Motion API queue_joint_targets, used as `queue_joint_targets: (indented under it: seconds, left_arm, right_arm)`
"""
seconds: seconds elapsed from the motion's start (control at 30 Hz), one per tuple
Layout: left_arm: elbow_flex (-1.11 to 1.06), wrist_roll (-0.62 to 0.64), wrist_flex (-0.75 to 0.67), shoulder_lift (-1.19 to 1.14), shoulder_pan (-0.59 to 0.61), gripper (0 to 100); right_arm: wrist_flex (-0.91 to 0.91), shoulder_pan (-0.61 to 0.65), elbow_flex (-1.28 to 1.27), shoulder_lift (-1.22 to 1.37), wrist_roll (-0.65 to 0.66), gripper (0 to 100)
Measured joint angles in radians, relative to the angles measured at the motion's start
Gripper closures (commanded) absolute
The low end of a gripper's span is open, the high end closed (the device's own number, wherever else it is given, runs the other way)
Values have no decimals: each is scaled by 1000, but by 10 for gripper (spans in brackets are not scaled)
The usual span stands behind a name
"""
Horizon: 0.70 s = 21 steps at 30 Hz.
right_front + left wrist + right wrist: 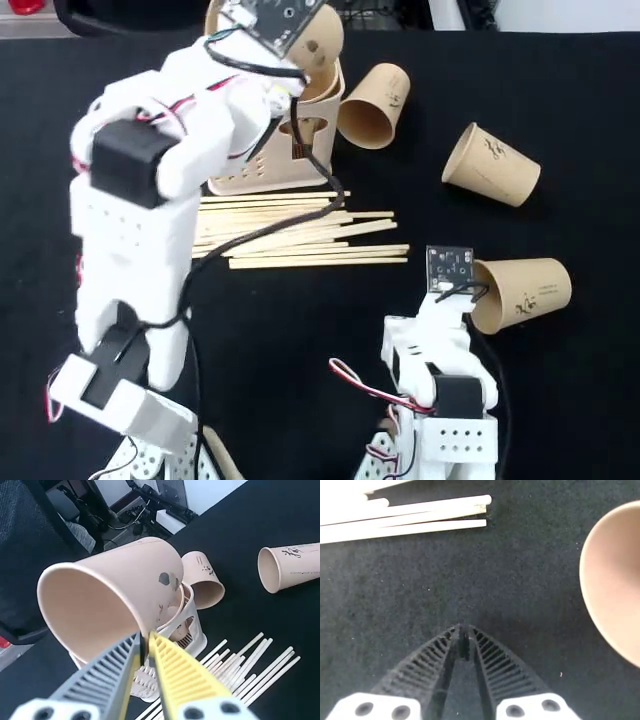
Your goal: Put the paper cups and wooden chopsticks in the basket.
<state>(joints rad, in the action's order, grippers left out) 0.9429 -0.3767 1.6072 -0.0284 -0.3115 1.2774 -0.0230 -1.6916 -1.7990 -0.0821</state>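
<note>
My left gripper [145,642] is shut on the rim of a paper cup [115,595], held tilted just above the white basket [187,625], which has another cup in it. From above, that held cup [322,40] hangs over the basket [285,165] at the back. Three more paper cups lie on their sides: one [375,105] beside the basket, one [490,165] further right, one [522,290] near the right arm. Wooden chopsticks [300,232] lie in a loose pile in front of the basket. My right gripper [464,632] is shut with nothing in it, low over the black table beside a cup's mouth [612,580].
The table is covered in black cloth [560,400]. A black chair [30,555] and desk clutter stand beyond the table's far edge. The left arm's white body [140,240] rises over the left part of the table.
</note>
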Motion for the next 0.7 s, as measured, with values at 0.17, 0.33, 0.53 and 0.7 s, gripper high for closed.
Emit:
queue_joint_targets:
  seconds: [0.17,0.33,0.53,0.7]
  left_arm:
    - [0,-12,-23,-98,8,967]
    - [0,-11,-12,-176,40,967]
    - [0,-11,-3,-187,57,941]
    - [-3,-5,-15,-192,55,822]
  right_arm:
    - [0,0,0,0,0,976]
    - [0,0,0,0,0,976]
    - [0,0,0,0,0,976]
    - [0,0,0,0,0,976]
